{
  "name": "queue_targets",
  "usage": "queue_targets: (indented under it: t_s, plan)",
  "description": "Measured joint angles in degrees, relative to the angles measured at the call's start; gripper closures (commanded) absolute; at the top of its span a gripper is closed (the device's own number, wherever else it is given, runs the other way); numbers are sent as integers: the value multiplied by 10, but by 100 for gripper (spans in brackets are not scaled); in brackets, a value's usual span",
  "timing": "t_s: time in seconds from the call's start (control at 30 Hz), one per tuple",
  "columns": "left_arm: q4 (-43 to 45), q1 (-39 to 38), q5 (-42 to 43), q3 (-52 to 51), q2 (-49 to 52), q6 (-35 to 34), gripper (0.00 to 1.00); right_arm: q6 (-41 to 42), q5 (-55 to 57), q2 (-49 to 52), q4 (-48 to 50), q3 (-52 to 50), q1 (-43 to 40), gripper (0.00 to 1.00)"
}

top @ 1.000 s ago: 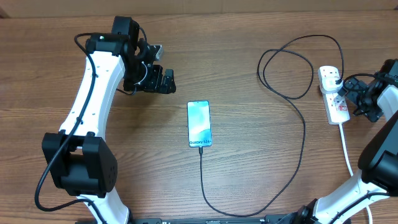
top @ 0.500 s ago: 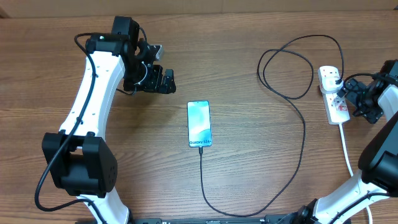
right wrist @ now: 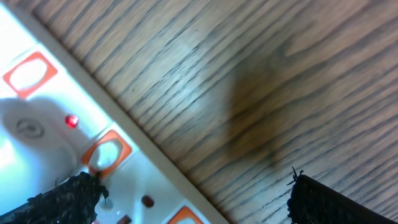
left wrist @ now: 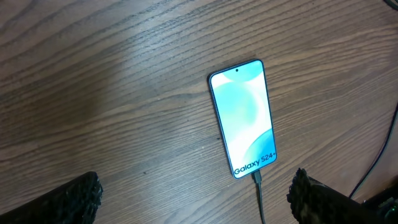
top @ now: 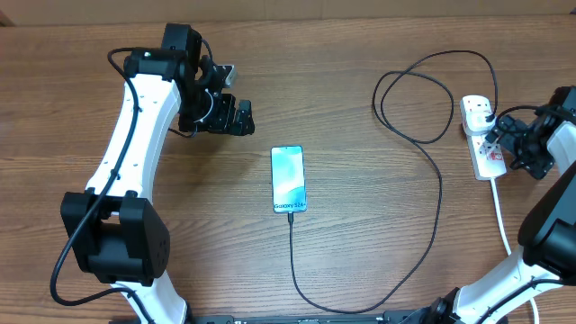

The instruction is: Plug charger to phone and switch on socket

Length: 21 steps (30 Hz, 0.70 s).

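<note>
- Only the right gripper [top: 504,137] has moved, edging closer to the socket [top: 486,160]. Overhead, the charger [top: 440,193] loops from its plug in the strip's far outlet to the phone [top: 288,178] at mid-table. The left gripper [top: 236,117] hangs well apart.
- Left wrist: the claw is spread wide and empty, looking down at the phone. The connector sits at the "Galaxy" end, so the plugging looks done.
- Right wrist: the fingers are wide apart and empty, with one finger [right wrist: 68,196] over the strip near a small red lamp [right wrist: 71,121], probably placed to press the switch.

Legend: seen from my left wrist, the phone [left wrist: 243,118] shows "Galaxy S24+" along its screen's lower edge. I cannot read the red markings on the socket [top: 484,153].
</note>
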Motion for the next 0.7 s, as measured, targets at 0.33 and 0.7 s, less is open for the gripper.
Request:
queue_targets:
  t_s: [0.33,0.7]
  plan:
    - [0,0,0,0,0,0,1,-52,57,1,-44,27,11,0]
    - [0,0,0,0,0,0,1,-164,31,1,-76,34,7,0]
